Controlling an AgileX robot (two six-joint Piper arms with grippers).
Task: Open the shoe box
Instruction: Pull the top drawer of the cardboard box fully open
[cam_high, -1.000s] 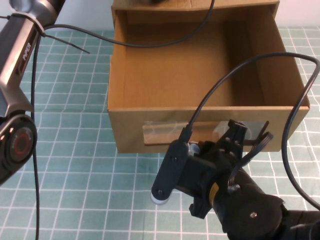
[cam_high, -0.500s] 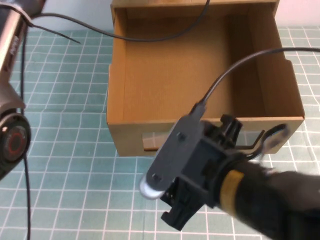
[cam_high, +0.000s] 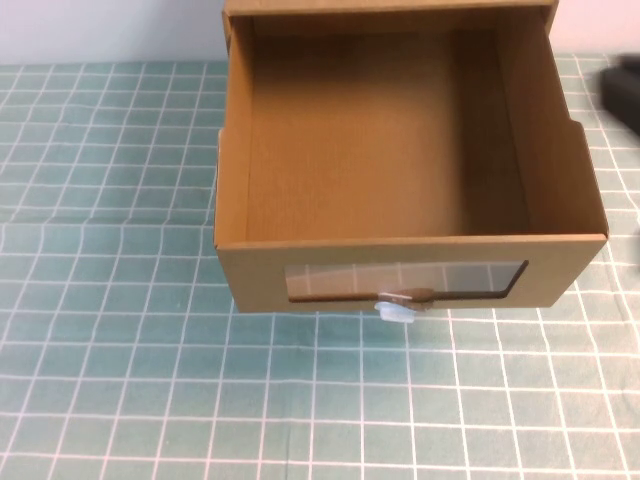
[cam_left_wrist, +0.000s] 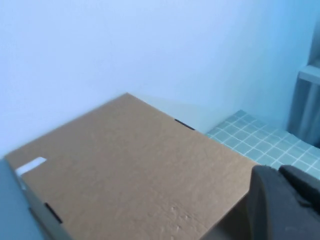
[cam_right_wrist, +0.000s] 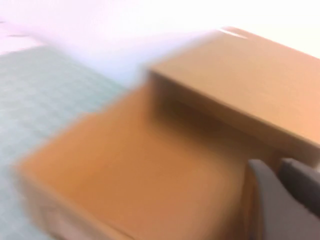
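Your left tool (cam_left_wrist: 281, 180) has cleared the overhead view and hangs over the shoe box (cam_high: 400, 160); you can't tell its grip. The box sits mid-table (cam_high: 120, 380), drawer out, so opening looks done. Your right tool (cam_right_wrist: 276, 172) has backed off the front, its grip unclear too.

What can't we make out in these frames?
1. Left end effector: absent from high view; the left wrist view's edge cuts it, near the box sleeve.
2. Right end effector: the right wrist view's edge cuts it, beside the drawer.
3. Sleeve's back: cut by the high view's top edge.
4. The pull tab: too small to identify its material.
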